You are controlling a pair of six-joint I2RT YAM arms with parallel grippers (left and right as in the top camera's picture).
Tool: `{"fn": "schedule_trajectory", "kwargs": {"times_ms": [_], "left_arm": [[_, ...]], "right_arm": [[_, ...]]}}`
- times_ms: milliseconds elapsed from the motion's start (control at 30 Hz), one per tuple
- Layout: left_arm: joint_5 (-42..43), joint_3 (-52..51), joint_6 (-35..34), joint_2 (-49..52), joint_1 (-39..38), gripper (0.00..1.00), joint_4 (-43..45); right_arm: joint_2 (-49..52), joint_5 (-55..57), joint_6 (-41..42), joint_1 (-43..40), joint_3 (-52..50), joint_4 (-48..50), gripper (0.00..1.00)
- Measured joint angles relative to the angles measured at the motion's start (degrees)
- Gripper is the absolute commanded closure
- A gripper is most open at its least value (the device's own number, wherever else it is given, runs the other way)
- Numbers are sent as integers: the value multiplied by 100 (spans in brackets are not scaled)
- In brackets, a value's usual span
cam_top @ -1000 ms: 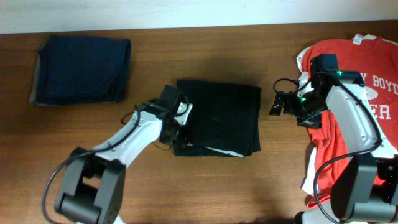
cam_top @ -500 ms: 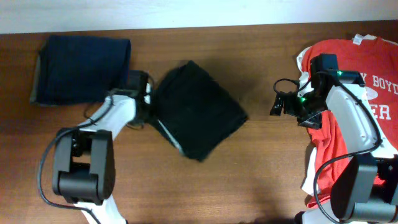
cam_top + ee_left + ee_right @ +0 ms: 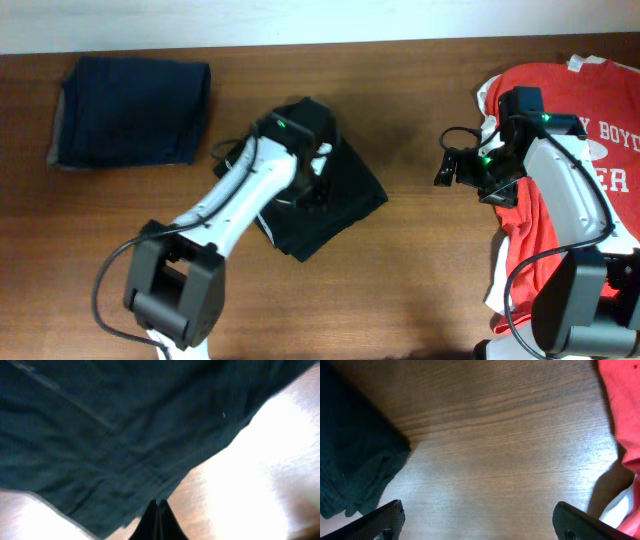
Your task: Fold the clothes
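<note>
The black garment [image 3: 345,205] lies folded and turned like a diamond in the middle of the table. My left gripper [image 3: 312,188] hovers over its upper part, and its fingers [image 3: 159,510] are shut on the cloth's edge [image 3: 100,435] over bare wood. My right gripper [image 3: 441,170] stands open over bare wood to the right of the black garment [image 3: 355,460], its jaws wide apart and empty [image 3: 477,510]. The red T-shirt [image 3: 600,90] with white print lies spread under the right arm, and its edge [image 3: 625,410] shows in the right wrist view.
A dark navy garment [image 3: 130,110] lies folded at the back left. The brown wooden table [image 3: 420,280] shows between the black garment and the red T-shirt. A pale wall runs along the far edge.
The black garment slid left and turned from square to diamond. My left arm swung from its left side to over its top. The right arm stayed still.
</note>
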Motion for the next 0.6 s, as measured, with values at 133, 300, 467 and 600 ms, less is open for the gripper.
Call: {"fn": "schedule_trajectory", "kwargs": {"times_ms": [133, 300, 467, 600], "left_arm": [[-98, -778, -175, 11, -505, 100, 404], [-713, -807, -1255, 4, -55, 99, 472], [-739, -817, -1668, -391, 944, 1, 1150], [-693, -870, -2059, -396, 1305, 1, 1631]], "right_arm": [[0, -2, 0, 0, 0, 2, 2], [0, 0, 2, 0, 0, -2, 2], [0, -2, 2, 0, 0, -2, 2], [0, 0, 2, 0, 0, -2, 2]]}}
